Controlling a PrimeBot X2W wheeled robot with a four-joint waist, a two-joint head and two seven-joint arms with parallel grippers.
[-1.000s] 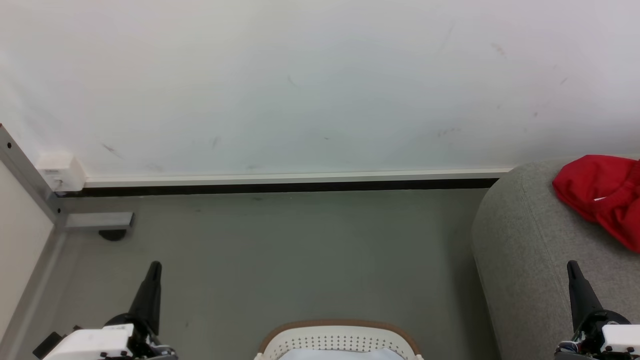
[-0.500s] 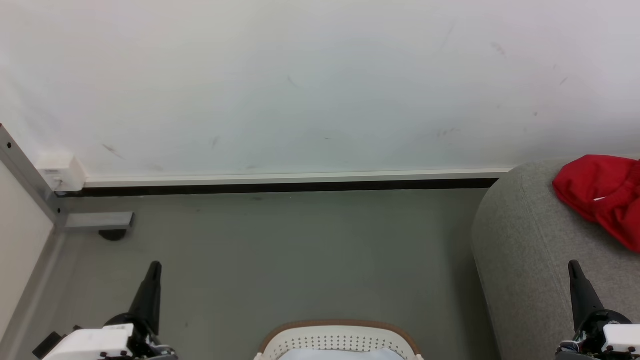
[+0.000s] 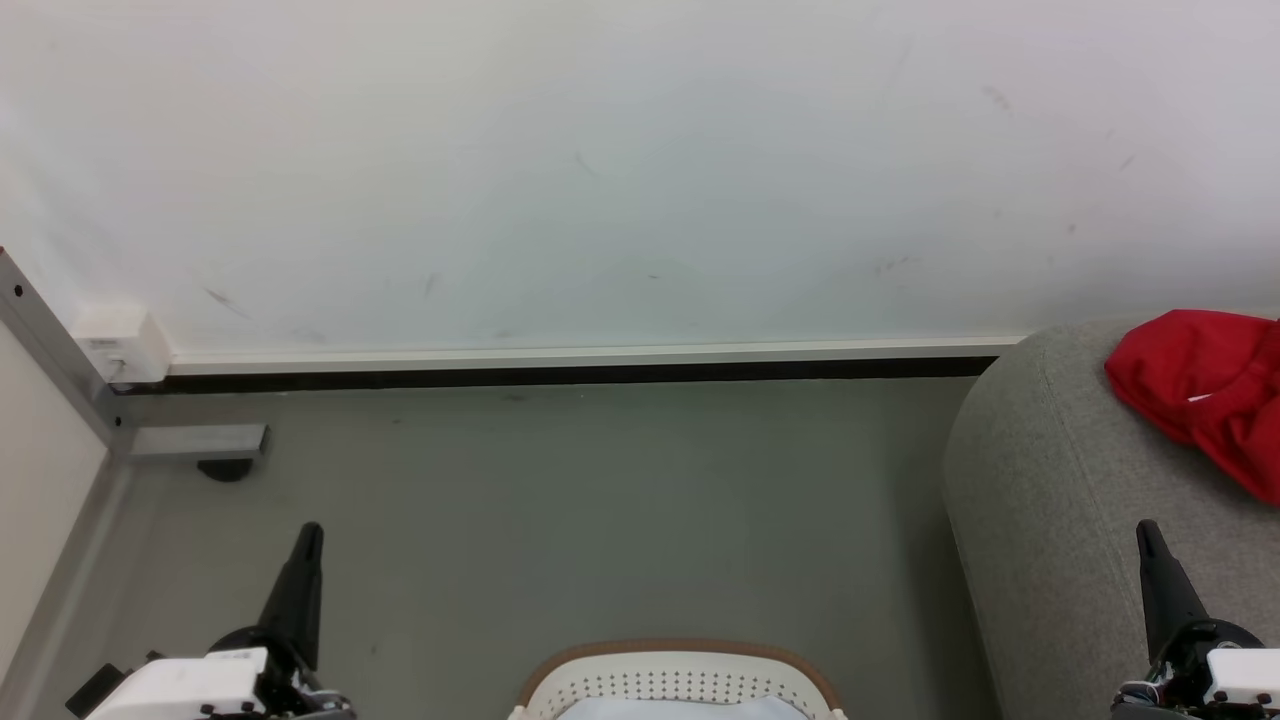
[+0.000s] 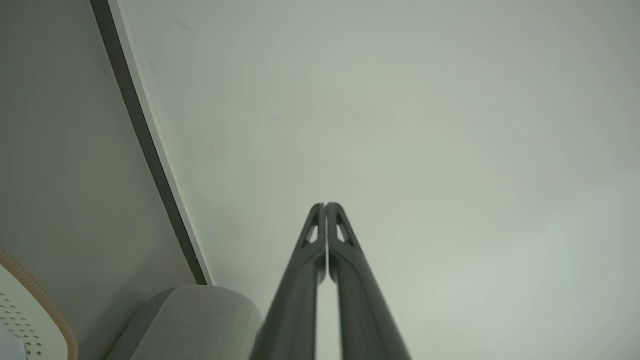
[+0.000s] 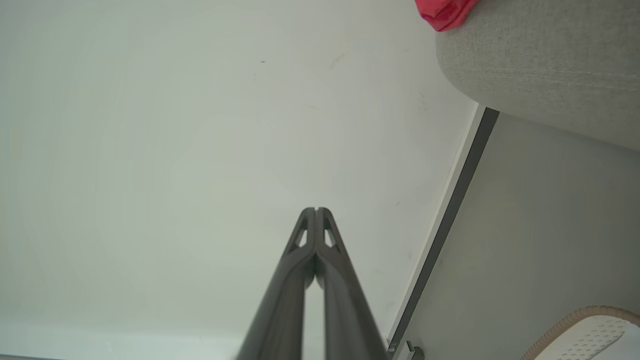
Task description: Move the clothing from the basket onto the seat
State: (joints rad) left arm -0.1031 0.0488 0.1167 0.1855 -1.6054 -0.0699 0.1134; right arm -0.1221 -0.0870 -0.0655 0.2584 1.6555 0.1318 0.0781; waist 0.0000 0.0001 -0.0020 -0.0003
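Note:
Red clothing (image 3: 1205,390) lies bunched on the grey seat (image 3: 1040,500) at the right of the head view; its edge (image 5: 442,12) also peeks over the seat (image 5: 545,65) in the right wrist view. The white basket (image 3: 680,680) with a brown rim sits at the bottom centre, with something pale bluish-white inside. My left gripper (image 3: 310,530) is at the lower left, shut and holding nothing; its fingers (image 4: 325,206) meet at the tips. Shut and without a load, my right gripper (image 3: 1143,528) points up over the seat's front; its fingertips (image 5: 316,210) touch.
A white wall (image 3: 640,170) with a dark skirting strip (image 3: 560,375) runs behind the grey floor (image 3: 560,500). A metal frame post (image 3: 60,350) with a foot stands at the far left. The basket rim (image 4: 40,295) and seat corner (image 4: 200,320) show in the left wrist view.

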